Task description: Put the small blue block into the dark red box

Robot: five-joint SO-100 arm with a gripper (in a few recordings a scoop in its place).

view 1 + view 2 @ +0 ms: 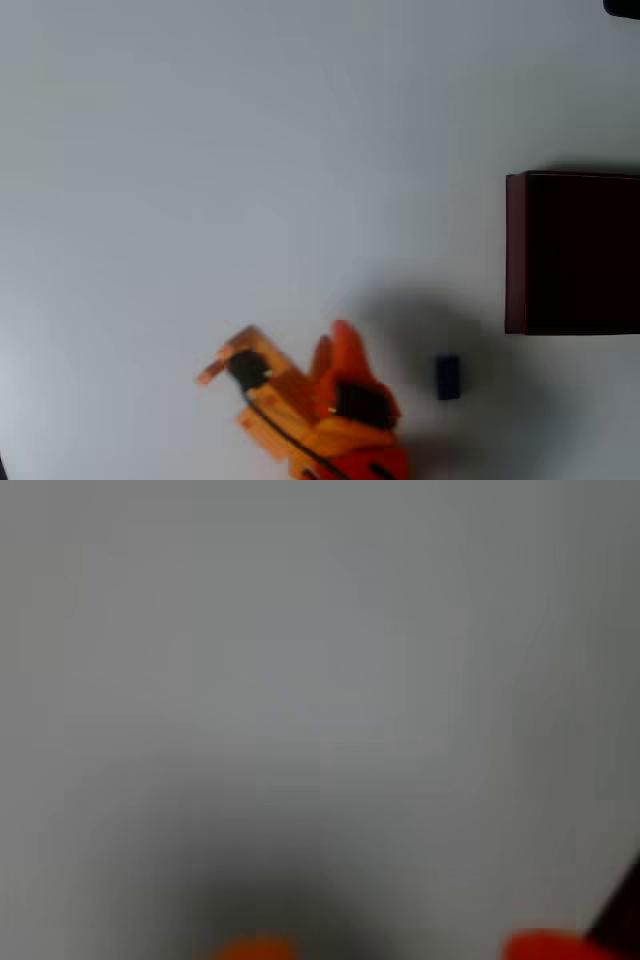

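Plain pale grey table (250, 150), one small blue block (448, 377), one dark red box (572, 253), one orange gripper (336, 345), jaw state unclear.

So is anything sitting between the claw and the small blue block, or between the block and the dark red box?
Nothing visible. In the overhead view only bare white table lies between the orange claw and the small blue block to its right, and again between the block and the dark red box up and to the right.
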